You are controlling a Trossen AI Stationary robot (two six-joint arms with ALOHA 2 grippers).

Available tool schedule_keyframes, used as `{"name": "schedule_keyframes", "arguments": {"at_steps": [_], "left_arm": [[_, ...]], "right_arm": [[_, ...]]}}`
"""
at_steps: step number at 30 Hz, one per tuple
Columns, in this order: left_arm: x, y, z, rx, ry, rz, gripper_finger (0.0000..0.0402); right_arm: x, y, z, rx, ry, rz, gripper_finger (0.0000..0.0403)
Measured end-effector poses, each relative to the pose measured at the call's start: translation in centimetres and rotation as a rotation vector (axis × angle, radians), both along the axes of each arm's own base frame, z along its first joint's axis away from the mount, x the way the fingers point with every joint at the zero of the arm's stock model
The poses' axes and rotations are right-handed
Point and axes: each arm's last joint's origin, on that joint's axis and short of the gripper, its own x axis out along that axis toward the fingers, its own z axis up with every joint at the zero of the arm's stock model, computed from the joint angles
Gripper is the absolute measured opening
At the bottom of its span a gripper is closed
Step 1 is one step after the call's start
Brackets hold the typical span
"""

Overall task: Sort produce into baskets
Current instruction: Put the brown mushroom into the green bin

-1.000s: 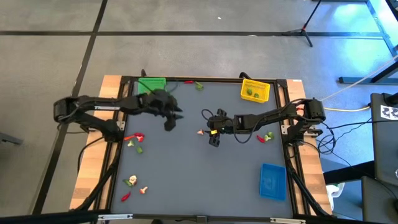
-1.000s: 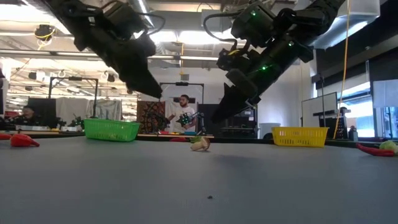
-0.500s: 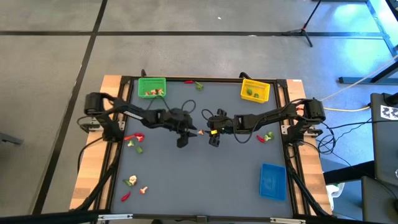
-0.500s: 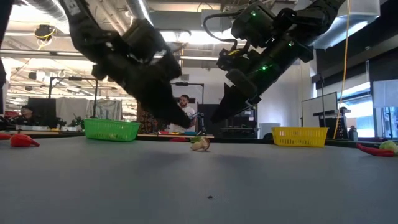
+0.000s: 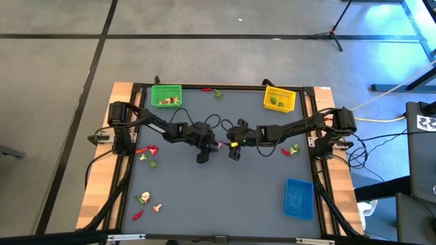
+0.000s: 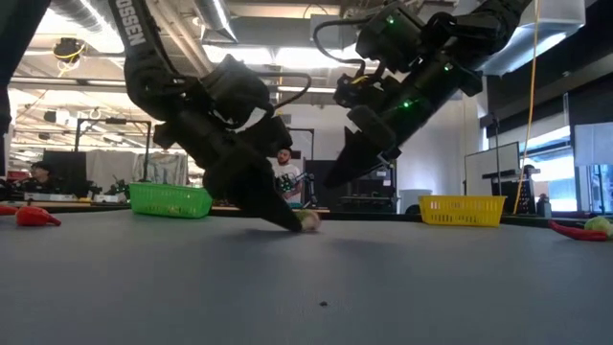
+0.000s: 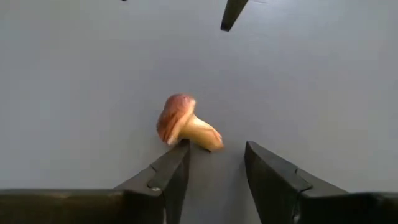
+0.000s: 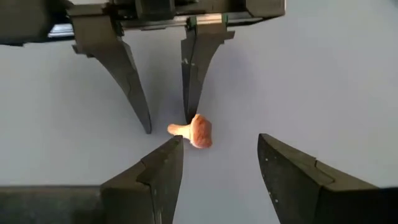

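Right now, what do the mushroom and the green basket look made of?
Mushroom: probably moulded plastic or rubber, with a smooth, faintly glossy brown cap and pale stem. Green basket: likely thin plastic, bright uniform colour with an open mesh wall in the low view.

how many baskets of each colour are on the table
green basket: 1
yellow basket: 1
blue basket: 1
total: 3
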Motion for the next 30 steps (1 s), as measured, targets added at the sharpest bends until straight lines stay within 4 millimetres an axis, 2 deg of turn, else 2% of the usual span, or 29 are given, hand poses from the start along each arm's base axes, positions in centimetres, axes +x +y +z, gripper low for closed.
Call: {"name": "schedule_keyframes", "arguments": {"at_steps": [9, 11, 15, 23, 26, 30], "left_arm": [[0.0, 0.0, 0.0, 0.039, -0.002, -0.036, 0.0021], [-0.1, 0.0, 0.1, 0.043, 0.000, -0.038, 0.0006], [-0.2, 0.0, 0.9, 0.053, -0.013, -0.021, 0.0012], [-0.5, 0.0, 3.6, 0.015, -0.065, 0.018, 0.0006], [-0.5, 0.0, 3.6, -0.043, -0.069, 0.064, 0.0027], [-0.5, -0.1, 3.1, -0.085, -0.050, 0.092, 0.0082]], "right_arm": [[0.2, 0.0, 0.2, -0.001, -0.026, 0.002, 0.0204], [0.1, 0.0, 0.2, 0.000, -0.023, 0.002, 0.0204], [0.3, 0.1, 0.3, 0.032, -0.042, -0.025, 0.0204], [1.0, 1.8, 2.1, 0.092, 0.000, -0.036, 0.0204], [0.8, 2.3, 2.1, 0.109, 0.030, -0.047, 0.0204], [0.4, 2.6, 1.7, 0.141, 0.075, -0.079, 0.0204]]}}
